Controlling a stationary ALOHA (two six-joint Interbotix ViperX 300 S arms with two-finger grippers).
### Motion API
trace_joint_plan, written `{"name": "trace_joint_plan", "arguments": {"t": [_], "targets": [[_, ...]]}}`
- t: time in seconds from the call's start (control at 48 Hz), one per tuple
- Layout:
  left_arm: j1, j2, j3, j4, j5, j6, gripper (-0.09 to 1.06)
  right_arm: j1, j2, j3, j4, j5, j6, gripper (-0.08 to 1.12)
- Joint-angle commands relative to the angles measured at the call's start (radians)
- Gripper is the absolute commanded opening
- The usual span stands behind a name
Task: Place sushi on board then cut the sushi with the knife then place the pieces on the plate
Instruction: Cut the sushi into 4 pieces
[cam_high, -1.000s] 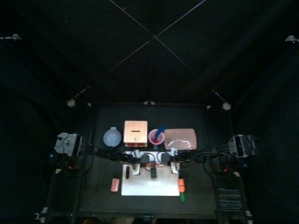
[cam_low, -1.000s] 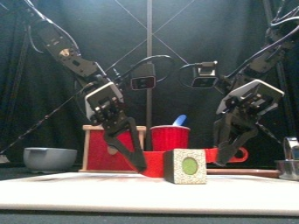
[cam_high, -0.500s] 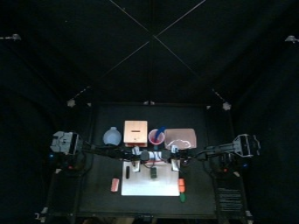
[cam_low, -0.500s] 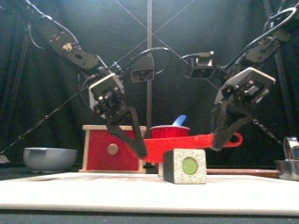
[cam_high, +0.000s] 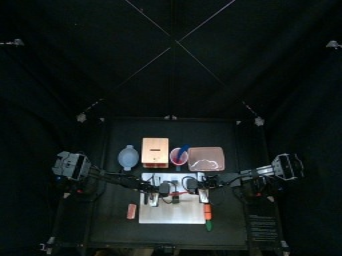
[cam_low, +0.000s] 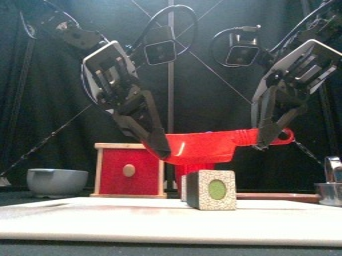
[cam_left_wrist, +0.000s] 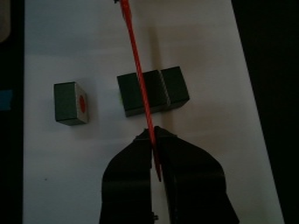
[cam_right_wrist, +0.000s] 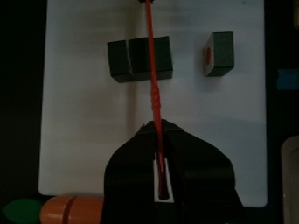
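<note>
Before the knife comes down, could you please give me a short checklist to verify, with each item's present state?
1. Sushi roll lies on the board: ok.
2. Left fingers and right fingers both clamp the knife: ok.
3. Knife crosses over the roll, with a gap above it: ok.
4. Blade exactly over a seam between blocks: cannot tell.
5. Cut piece lies apart, outside the blade's line: ok.
6. Pink plate free for pieces: cannot tell.

White cutting board (cam_low: 80, 220), red knife (cam_low: 214, 147), sushi roll (cam_low: 210, 188) with dark green sides and a pale speckled face around a green centre, pale wooden box (cam_low: 130, 170) with red drawer front, blue-grey bowl (cam_low: 56, 180), pink tray (cam_high: 205, 157), black counter (cam_high: 127, 132)
</note>
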Motion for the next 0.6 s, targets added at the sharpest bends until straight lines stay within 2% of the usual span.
{"name": "trace_joint_plan", "arguments": {"t": [0.021,0.604], "targets": [[-0.017,-0.008,-0.025,0.0,-0.003,0.003,0.38,-0.005,-0.009,-0.006,0.0,-0.005,-0.002,0.34],[-0.009,0.023,-0.025,0.0,0.002,0.003,0.38,-0.009,0.035,-0.006,0.0,-0.006,-0.002,0.34]]}}
